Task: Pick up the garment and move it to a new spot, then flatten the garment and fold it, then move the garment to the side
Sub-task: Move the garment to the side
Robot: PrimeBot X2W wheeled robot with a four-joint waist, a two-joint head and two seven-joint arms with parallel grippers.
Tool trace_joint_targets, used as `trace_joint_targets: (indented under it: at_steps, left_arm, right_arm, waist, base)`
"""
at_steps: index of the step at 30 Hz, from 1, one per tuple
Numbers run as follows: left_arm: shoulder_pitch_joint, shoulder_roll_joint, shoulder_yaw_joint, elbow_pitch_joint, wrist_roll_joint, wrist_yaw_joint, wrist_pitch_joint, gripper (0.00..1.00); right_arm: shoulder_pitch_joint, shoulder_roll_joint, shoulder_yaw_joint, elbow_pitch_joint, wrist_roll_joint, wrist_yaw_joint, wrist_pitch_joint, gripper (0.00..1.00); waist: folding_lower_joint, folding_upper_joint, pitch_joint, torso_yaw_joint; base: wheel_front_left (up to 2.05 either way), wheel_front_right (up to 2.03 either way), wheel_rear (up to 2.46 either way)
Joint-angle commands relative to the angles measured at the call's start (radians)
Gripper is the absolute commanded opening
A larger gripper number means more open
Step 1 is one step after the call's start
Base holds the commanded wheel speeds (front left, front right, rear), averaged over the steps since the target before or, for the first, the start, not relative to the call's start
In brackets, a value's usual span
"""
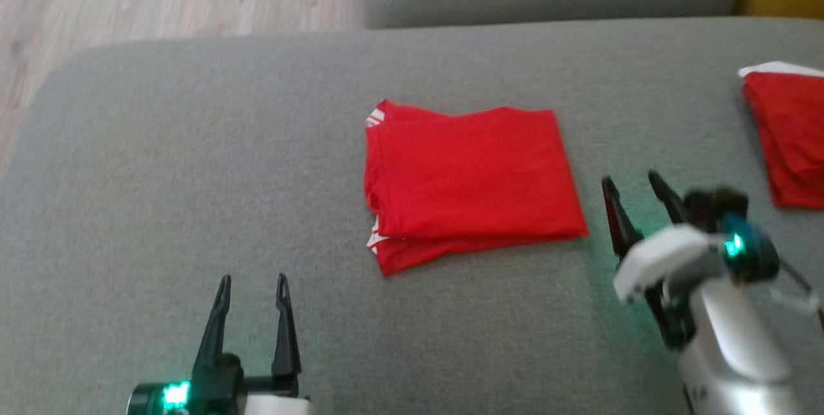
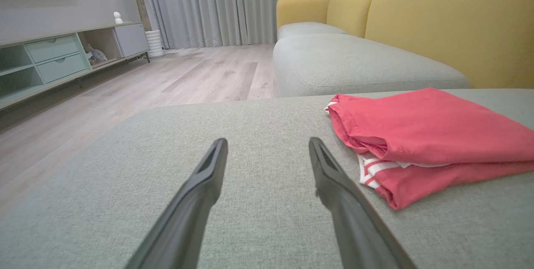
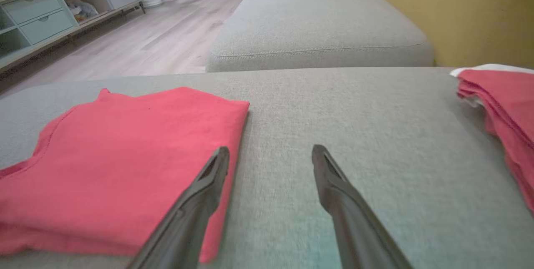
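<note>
Folded red garment [image 1: 470,183] flat on grey cushion [image 1: 193,177]. Left gripper [image 1: 253,280] wide apart, empty. Right gripper [image 1: 629,178] likewise, just beside garment

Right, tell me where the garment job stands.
Done: the red garment lies folded on the grey cushion. In hand: nothing; the left gripper and right gripper are open and empty. Left: moving it aside, likely toward the second red pile at right.

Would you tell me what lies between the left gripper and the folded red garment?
Nothing: bare grey cushion separates the left gripper from the folded red garment, in the head view.
</note>
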State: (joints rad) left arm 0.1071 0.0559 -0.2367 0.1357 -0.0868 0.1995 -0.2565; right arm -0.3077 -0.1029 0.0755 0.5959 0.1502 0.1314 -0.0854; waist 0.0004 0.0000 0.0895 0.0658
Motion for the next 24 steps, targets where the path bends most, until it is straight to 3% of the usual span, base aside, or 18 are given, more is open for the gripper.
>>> trace_joint_targets:
  at_steps: [1,11,12,13,14,15,24]
  left_arm:
    - [-0.039,-0.006,0.016,-0.021,0.006,0.008,-0.005,1.0]
    - [-0.088,-0.006,-0.028,-0.001,-0.007,0.024,-0.005,1.0]
    - [-0.092,-0.006,-0.031,-0.001,-0.007,0.026,-0.005,1.0]
    - [-0.095,-0.006,-0.035,-0.001,-0.008,0.027,-0.005,1.0]
    - [-0.098,-0.006,-0.038,-0.001,-0.008,0.028,-0.005,1.0]
    - [-0.1,-0.006,-0.04,-0.001,-0.009,0.028,-0.005,1.0]
    - [-0.101,-0.003,-0.022,-0.014,0.005,0.038,-0.005,1.0]
  right_arm:
    - [-0.064,-0.004,0.024,0.002,0.01,-0.001,0.026,1.0]
    - [-0.236,0.035,0.045,0.25,0.05,-0.001,0.111,1.0]
    - [-0.245,0.038,0.053,0.274,0.051,-0.001,0.11,0.95]
    - [-0.252,0.041,0.066,0.297,0.053,-0.001,0.108,0.76]
    - [-0.259,0.044,0.078,0.317,0.056,-0.001,0.105,0.33]
    - [-0.266,0.046,0.09,0.335,0.058,-0.001,0.1,0.0]
    - [-0.357,0.027,0.096,0.41,-0.003,-0.001,0.007,0.0]
  waist:
    - [-0.0004,0.0,0.029,0.022]
    - [-0.0004,0.0,0.072,0.065]
    - [-0.0004,0.0,0.075,0.068]
    - [-0.0004,0.0,0.077,0.07]
    - [-0.0004,0.0,0.08,0.072]
    - [-0.0004,0.0,0.082,0.073]
    - [-0.0004,0.0,0.103,0.004]
  base:
    - [0.0,0.0,0.0]
    - [0.0,0.0,0.0]
    - [0.0,0.0,0.0]
    - [0.0,0.0,0.0]
    - [0.0,0.0,0.0]
    - [0.0,0.0,0.0]
    - [0.0,0.0,0.0]
